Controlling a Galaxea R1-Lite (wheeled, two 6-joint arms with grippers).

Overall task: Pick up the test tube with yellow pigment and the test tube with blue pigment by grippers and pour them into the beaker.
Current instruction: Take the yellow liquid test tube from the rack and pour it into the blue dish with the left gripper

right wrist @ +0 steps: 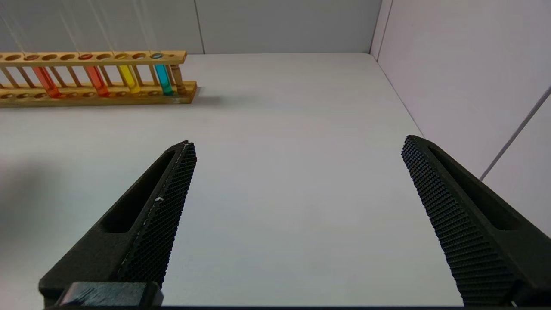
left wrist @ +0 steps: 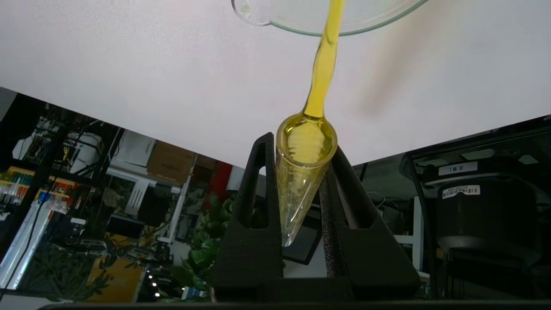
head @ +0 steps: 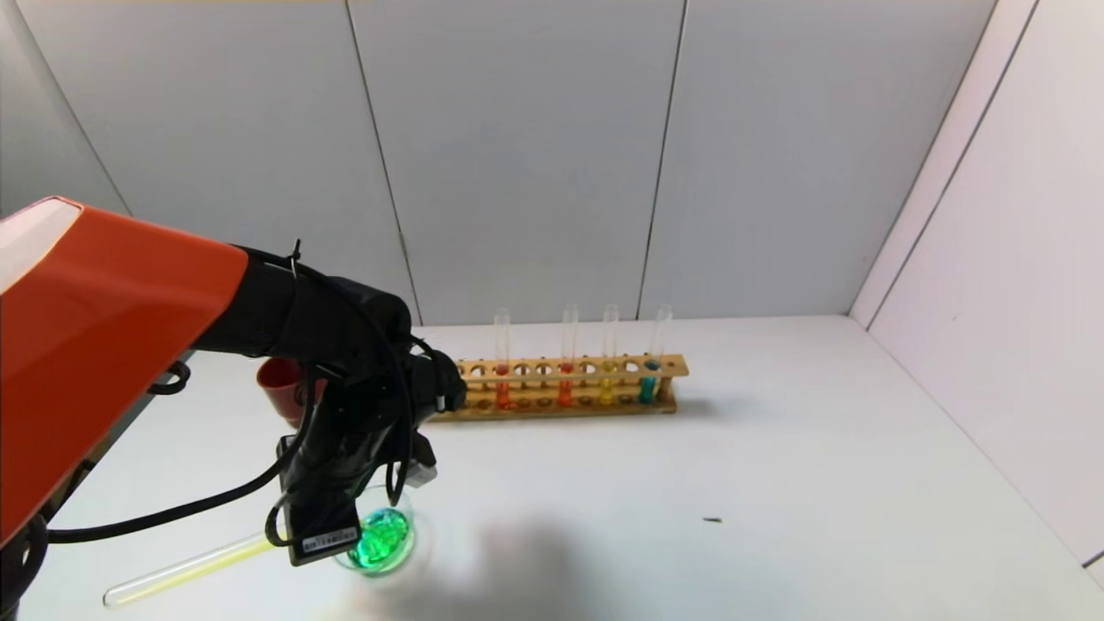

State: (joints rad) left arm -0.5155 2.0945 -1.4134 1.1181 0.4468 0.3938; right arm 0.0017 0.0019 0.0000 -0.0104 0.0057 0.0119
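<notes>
My left gripper (head: 321, 522) is shut on the test tube with yellow pigment (head: 185, 571), holding it tipped nearly level with its mouth over the beaker (head: 412, 533). In the left wrist view the tube (left wrist: 301, 181) sits between both pads, and yellow liquid streams from its mouth into the beaker (left wrist: 379, 19). The beaker holds bright green liquid. One bluish tube (head: 649, 379) stands at the rack's right end. I cannot tell whether it is the test tube with blue pigment. My right gripper (right wrist: 298, 142) hovers open and empty over bare table, out of the head view.
A wooden rack (head: 561, 390) stands at the back with two orange tubes, a yellow tube (head: 608, 379) and the bluish one. A dark red cup (head: 278, 386) sits behind the left arm. A small dark speck (head: 711, 520) lies on the white table. Walls close in on the right.
</notes>
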